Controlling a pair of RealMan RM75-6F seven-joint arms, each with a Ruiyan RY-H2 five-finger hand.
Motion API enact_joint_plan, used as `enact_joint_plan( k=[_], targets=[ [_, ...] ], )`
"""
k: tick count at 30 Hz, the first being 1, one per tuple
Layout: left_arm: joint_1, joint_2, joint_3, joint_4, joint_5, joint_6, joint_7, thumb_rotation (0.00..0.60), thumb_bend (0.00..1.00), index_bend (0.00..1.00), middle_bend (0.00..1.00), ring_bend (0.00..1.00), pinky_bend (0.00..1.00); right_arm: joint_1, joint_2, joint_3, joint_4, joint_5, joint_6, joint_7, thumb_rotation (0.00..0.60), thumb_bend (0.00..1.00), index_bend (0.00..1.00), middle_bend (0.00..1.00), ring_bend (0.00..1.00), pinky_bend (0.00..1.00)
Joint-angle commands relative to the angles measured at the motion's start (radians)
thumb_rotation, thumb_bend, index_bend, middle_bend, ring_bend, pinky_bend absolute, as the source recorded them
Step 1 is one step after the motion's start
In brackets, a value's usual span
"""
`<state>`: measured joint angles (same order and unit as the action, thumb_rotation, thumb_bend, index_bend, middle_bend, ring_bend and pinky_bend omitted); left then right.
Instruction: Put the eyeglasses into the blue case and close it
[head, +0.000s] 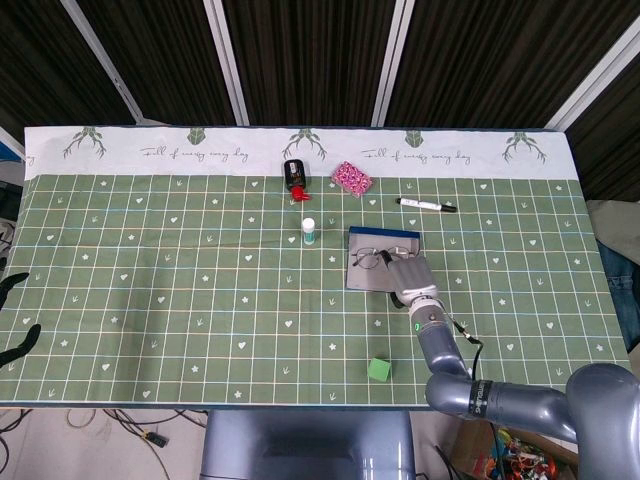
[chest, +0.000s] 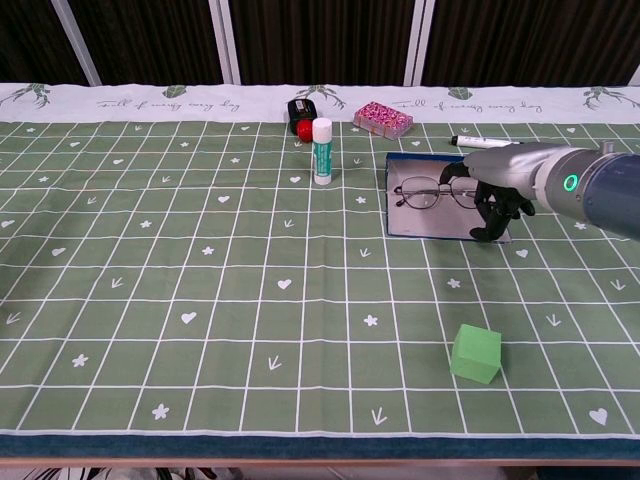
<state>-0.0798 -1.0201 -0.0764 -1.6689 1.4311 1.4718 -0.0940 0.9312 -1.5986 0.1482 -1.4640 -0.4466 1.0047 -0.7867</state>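
My head view looks steeply down from high, taking in the whole table; my chest view sits low and nearer (facing forward), sharing that tabletop.

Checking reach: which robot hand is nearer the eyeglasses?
Right. The right robot hand is over the eyeglasses' right end; the left robot hand sits at the table's far left edge.

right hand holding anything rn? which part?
Cannot be told for sure. The right hand curls its fingers around the right end of the eyeglasses, which lie in the open blue case; no lift shows. The left hand holds nothing.
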Motion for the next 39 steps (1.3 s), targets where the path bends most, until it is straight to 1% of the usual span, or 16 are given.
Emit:
enact_joint_plan(
  k=[1,19,39],
  targets=[
    [0.0,0.0,0.0,0.0,0.0,-0.001,0.001,0.6,0.31,0.16,0.0,0.0,0.0,-0.001,0.0,-0.001,0.0,0.0,0.0,0.001,0.6,0.47,0.12,0.69,0.73,0.69],
    [0.0,0.0,0.0,0.0,-0.001,0.0,0.002,0.6,0.31,0.16,0.0,0.0,0.0,-0.01,0.006,-0.007,-0.017,-0.019,0.005,0.009,0.6,0.48,0.12,0.69,0.73,0.69],
    [0.0,0.001,0.0,0.0,-0.003,-0.001,0.001,0.6,0.31,0.16,0.0,0.0,0.0,0.001,-0.002,-0.004,0.009,0.018,-0.012,-0.008,0.6,0.48,0.12,0.69,0.73,0.69]
  ],
)
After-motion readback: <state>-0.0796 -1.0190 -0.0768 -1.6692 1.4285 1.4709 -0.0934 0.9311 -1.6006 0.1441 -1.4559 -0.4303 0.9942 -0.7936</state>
